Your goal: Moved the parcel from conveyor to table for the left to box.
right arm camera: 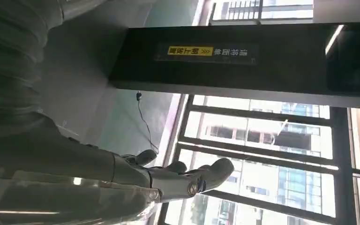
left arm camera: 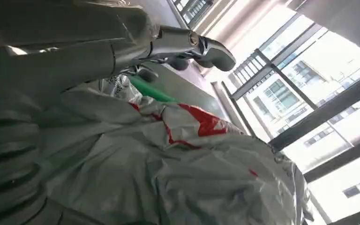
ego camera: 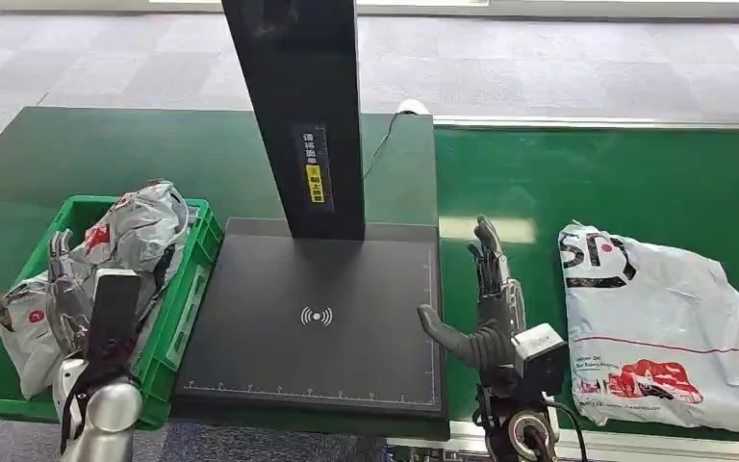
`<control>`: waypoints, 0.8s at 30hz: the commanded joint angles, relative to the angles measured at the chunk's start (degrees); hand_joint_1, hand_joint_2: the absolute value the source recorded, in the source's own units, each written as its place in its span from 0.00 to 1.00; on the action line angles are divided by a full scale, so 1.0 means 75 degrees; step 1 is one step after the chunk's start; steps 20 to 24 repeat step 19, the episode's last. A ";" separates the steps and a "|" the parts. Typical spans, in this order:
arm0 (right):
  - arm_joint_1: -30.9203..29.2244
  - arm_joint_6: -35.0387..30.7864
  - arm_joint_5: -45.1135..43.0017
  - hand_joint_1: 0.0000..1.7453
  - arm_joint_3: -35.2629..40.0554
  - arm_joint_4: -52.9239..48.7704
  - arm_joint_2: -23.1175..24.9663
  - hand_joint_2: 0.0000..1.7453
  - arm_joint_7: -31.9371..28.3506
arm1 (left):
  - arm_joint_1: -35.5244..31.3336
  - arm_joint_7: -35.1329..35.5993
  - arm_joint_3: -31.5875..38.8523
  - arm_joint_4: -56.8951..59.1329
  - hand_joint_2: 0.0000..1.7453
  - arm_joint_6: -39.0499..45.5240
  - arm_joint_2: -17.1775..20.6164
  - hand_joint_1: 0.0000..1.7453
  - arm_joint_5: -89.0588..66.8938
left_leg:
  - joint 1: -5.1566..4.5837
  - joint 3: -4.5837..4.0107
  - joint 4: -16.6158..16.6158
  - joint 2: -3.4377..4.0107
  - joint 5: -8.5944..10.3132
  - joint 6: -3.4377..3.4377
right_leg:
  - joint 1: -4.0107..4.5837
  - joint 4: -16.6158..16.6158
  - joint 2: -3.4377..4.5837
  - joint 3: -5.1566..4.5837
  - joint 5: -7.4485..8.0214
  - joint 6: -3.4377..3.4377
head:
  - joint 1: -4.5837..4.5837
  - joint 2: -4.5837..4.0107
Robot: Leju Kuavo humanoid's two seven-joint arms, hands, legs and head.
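Observation:
A white parcel [ego camera: 656, 327] with red and black print lies flat on the green conveyor [ego camera: 597, 173] at the right. My right hand [ego camera: 486, 294] hovers left of it, by the seam between belt and black pad, fingers stretched and thumb out, holding nothing; the right wrist view shows this right hand [right arm camera: 168, 180] with straight fingers. A green box [ego camera: 188, 298] at the left holds crumpled grey-white parcels [ego camera: 140, 231]. My left hand [ego camera: 61, 265] is over those parcels; in the left wrist view the left hand [left arm camera: 122, 51] reaches out flat above a crumpled parcel [left arm camera: 192, 164], gripping nothing.
A black scanning pad [ego camera: 318, 322] lies between box and conveyor, with a tall black post [ego camera: 298, 115] rising from its far edge. The same post [right arm camera: 243, 61] shows in the right wrist view. A thin cable [ego camera: 377, 144] runs behind the post.

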 commanded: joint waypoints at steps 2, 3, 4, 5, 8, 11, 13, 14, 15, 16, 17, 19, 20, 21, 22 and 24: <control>-0.0310 0.0027 0.0003 0.00 0.0012 0.0456 -0.0076 1.00 0.0025 | 0.1093 -0.0735 -0.0732 -0.1041 1.00 0.0565 -0.0527 0.00 0.0592 | 0.0001 0.0001 -0.0003 0.0007 -0.0002 0.0006 | 0.0001 -0.0007 0.0019 -0.0001 0.0004 0.0001 | -0.0003 0.0000; -0.0279 0.0018 0.0008 0.00 0.0025 0.0451 -0.0078 1.00 0.0021 | 0.1176 -0.0769 -0.0742 -0.1190 1.00 0.0658 -0.0522 0.00 0.0610 | 0.0007 0.0000 -0.0002 0.0012 -0.0004 0.0009 | 0.0008 -0.0013 0.0031 -0.0001 0.0007 0.0001 | 0.0000 0.0000; -0.0263 0.0014 0.0008 0.00 0.0055 0.0449 -0.0083 1.00 0.0022 | 0.1249 -0.0851 -0.0739 -0.1361 1.00 0.0781 -0.0541 0.00 0.0652 | 0.0006 -0.0003 0.0000 0.0017 -0.0005 0.0007 | 0.0007 -0.0009 0.0027 -0.0006 0.0004 0.0002 | 0.0000 0.0000; -0.0271 0.0011 0.0006 0.00 0.0105 0.0455 -0.0099 1.00 0.0021 | 0.1298 -0.1122 -0.0741 -0.1515 1.00 0.1017 -0.0570 0.00 0.0790 | 0.0008 -0.0003 -0.0002 0.0012 -0.0006 0.0010 | 0.0009 -0.0014 0.0028 -0.0003 0.0004 0.0002 | 0.0000 0.0000; -0.0315 -0.0002 -0.0018 0.00 0.0178 0.0497 -0.0096 1.00 0.0017 | 0.1427 -0.1697 -0.0792 -0.1979 1.00 0.1411 -0.0673 0.00 0.1171 | 0.0005 -0.0017 0.0002 0.0012 -0.0006 0.0005 | 0.0007 -0.0003 0.0020 -0.0017 0.0002 0.0000 | 0.0000 0.0000; -0.0452 0.0026 -0.0024 0.00 0.0236 0.0761 -0.0050 1.00 0.0599 | 0.1659 -0.2563 -0.1203 -0.2656 1.00 0.1876 -0.0750 0.00 0.1574 | 0.0006 -0.0024 0.0004 0.0007 -0.0007 0.0007 | 0.0008 -0.0003 0.0017 -0.0023 0.0003 0.0000 | 0.0000 0.0000; -0.0634 0.0089 0.0236 0.00 0.0338 0.1202 -0.0101 1.00 0.1181 | 0.1811 -0.2701 -0.1523 -0.2979 1.00 0.1827 -0.0748 0.00 0.1760 | 0.0008 -0.0025 0.0007 0.0017 -0.0010 0.0009 | 0.0010 -0.0003 0.0030 -0.0025 0.0006 0.0000 | 0.0000 0.0000; -0.0752 0.0099 0.0277 0.00 0.0322 0.1547 -0.0062 1.00 0.1350 | 0.1885 -0.2633 -0.1724 -0.3047 1.00 0.1699 -0.0722 0.00 0.1662 | 0.0011 -0.0022 0.0006 0.0020 -0.0009 0.0011 | 0.0013 -0.0008 0.0041 -0.0022 0.0010 0.0000 | -0.0003 0.0000; -0.0800 0.0165 0.0177 0.00 0.0286 0.1724 -0.0041 1.00 0.1539 | 0.1909 -0.2557 -0.1877 -0.3083 1.00 0.1475 -0.0682 0.00 0.1833 | 0.0010 -0.0021 0.0003 0.0018 -0.0008 0.0008 | 0.0011 -0.0008 0.0031 -0.0019 0.0009 0.0000 | 0.0003 0.0000; -0.0855 0.0348 -0.0163 0.00 0.0258 0.2043 -0.0019 1.00 0.1874 | 0.1939 -0.2486 -0.2212 -0.3045 1.00 0.0747 -0.0560 0.00 0.2372 | 0.0009 -0.0016 -0.0001 0.0018 -0.0007 0.0008 | 0.0010 -0.0011 0.0029 -0.0015 0.0009 0.0000 | -0.0003 0.0000; -0.0908 0.0356 -0.0209 0.00 0.0320 0.2323 -0.0069 0.00 0.1845 | 0.1973 -0.2394 -0.2492 -0.2909 1.00 -0.0214 -0.0554 0.00 0.3315 | 0.0011 -0.0014 -0.0005 0.0017 -0.0003 0.0010 | 0.0012 -0.0019 0.0036 -0.0013 0.0015 0.0000 | 0.0003 0.0000; -0.0946 0.0535 -0.0301 0.00 0.0482 0.2560 -0.0165 0.00 0.1657 | 0.2026 -0.2315 -0.2703 -0.2494 1.00 -0.1950 -0.0502 0.00 0.4608 | 0.0008 -0.0008 -0.0010 0.0006 -0.0002 0.0008 | 0.0009 -0.0019 0.0020 -0.0006 0.0009 0.0000 | 0.0000 0.0000; -0.0946 0.0535 -0.0301 0.00 0.0482 0.2560 -0.0165 0.00 0.1657 | 0.2026 -0.2315 -0.2703 -0.2494 1.00 -0.1950 -0.0502 0.00 0.4608 | 0.0008 -0.0008 -0.0010 0.0006 -0.0002 0.0008 | 0.0009 -0.0019 0.0020 -0.0006 0.0009 0.0000 | 0.0000 0.0000; -0.0946 0.0535 -0.0301 0.00 0.0482 0.2560 -0.0165 0.00 0.1657 | 0.2026 -0.2315 -0.2703 -0.2494 1.00 -0.1950 -0.0502 0.00 0.4608 | 0.0008 -0.0008 -0.0010 0.0006 -0.0002 0.0008 | 0.0009 -0.0019 0.0020 -0.0006 0.0009 0.0000 | 0.0000 0.0000; -0.0946 0.0535 -0.0301 0.00 0.0482 0.2560 -0.0165 0.00 0.1657 | 0.2026 -0.2315 -0.2703 -0.2494 1.00 -0.1950 -0.0502 0.00 0.4608 | 0.0008 -0.0008 -0.0010 0.0006 -0.0002 0.0008 | 0.0009 -0.0019 0.0020 -0.0006 0.0009 0.0000 | 0.0000 0.0000; -0.0946 0.0535 -0.0301 0.00 0.0482 0.2560 -0.0165 0.00 0.1657 | 0.2026 -0.2315 -0.2703 -0.2494 1.00 -0.1950 -0.0502 0.00 0.4608 | 0.0008 -0.0008 -0.0010 0.0006 -0.0002 0.0008 | 0.0009 -0.0019 0.0020 -0.0006 0.0009 0.0000 | 0.0000 0.0000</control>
